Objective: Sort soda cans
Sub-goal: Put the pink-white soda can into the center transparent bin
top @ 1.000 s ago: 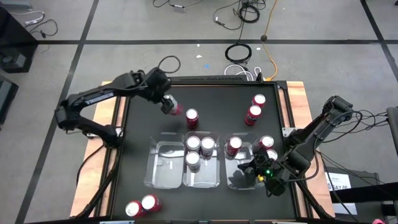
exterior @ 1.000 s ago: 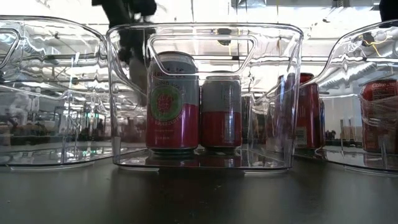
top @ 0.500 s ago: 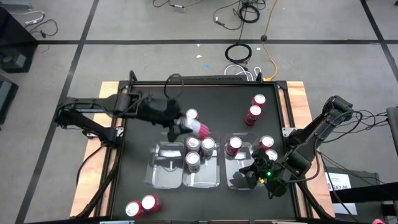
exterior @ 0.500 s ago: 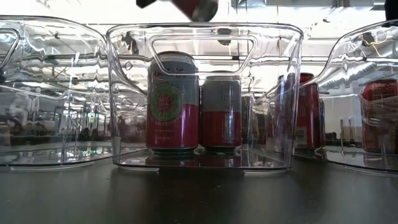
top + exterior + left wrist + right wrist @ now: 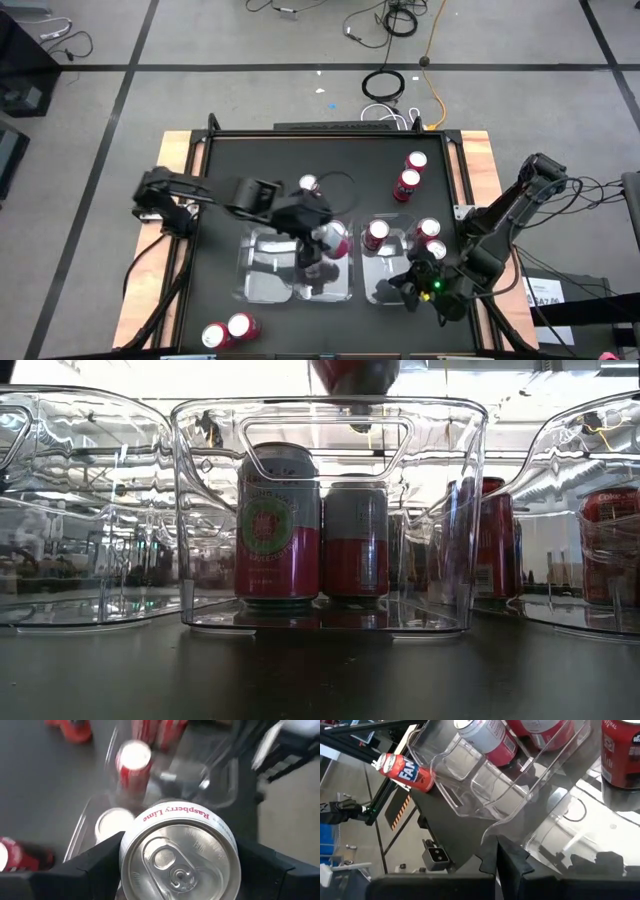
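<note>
I have the left gripper (image 5: 318, 238) out over the middle clear tray (image 5: 324, 262), its fingers spread wide around a Raspberry Lime can (image 5: 179, 855) that it holds by the body, silver top toward the wrist camera. In the low view the can's red body (image 5: 352, 374) hangs just above the tray's handle rim, apart from the two cans (image 5: 277, 525) standing inside. Room there is tight: the held can sits close over the cans already in that tray, while the left tray (image 5: 264, 262) beside it looks open. The right gripper (image 5: 412, 287) is pinched shut with nothing in it, parked low at the near edge of the right tray (image 5: 398, 262), where three cans (image 5: 377, 233) stand.

The table (image 5: 232, 160) is a black mat inside a dark frame on a wooden top. Two cans (image 5: 410, 173) stand loose toward the far right of the mat, one can (image 5: 308, 184) just behind the left arm, and two stand upright at the near left edge (one of them shows a Fanta label in the right wrist view). Beyond the table is grey floor with cables.

Compared with a second ago, the left arm has swung from the far left of the mat to the middle tray, carrying the can along; the right arm has barely shifted.
</note>
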`<state>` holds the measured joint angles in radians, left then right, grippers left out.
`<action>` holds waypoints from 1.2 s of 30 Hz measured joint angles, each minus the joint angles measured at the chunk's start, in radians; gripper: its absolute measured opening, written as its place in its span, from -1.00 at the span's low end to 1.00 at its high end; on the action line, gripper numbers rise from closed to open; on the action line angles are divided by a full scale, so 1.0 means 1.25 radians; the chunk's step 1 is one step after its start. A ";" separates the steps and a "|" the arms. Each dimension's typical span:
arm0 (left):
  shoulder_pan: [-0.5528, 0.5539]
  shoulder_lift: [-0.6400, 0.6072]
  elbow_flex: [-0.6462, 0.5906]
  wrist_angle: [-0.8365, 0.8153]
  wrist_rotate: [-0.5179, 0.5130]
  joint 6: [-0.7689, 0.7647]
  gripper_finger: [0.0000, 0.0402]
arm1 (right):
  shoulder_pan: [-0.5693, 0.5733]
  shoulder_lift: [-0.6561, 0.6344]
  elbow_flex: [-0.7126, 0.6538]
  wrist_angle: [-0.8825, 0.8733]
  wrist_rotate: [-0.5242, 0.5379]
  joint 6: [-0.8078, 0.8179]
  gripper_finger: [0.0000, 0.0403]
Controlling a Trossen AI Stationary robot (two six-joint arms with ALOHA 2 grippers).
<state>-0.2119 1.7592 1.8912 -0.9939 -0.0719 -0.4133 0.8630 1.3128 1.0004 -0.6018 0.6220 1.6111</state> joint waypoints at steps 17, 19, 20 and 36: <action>-0.017 0.216 0.108 -0.073 0.026 0.000 0.56 | 0.039 0.000 0.000 0.000 0.004 0.000 -1.00; -0.017 0.234 0.108 -0.074 0.026 0.000 0.56 | 0.039 0.000 0.000 -0.001 0.004 0.000 -1.00; -0.016 0.245 0.108 -0.074 0.029 0.000 0.56 | 0.039 0.000 0.000 -0.001 0.004 0.000 -1.00; -0.013 0.352 0.108 -0.066 0.046 0.001 0.76 | 0.039 0.000 0.000 0.005 0.004 0.002 -1.00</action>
<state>-0.2282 2.1995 2.0262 -1.0760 -0.0145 -0.4125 0.9119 1.3128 1.0004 -0.5953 0.6270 1.6141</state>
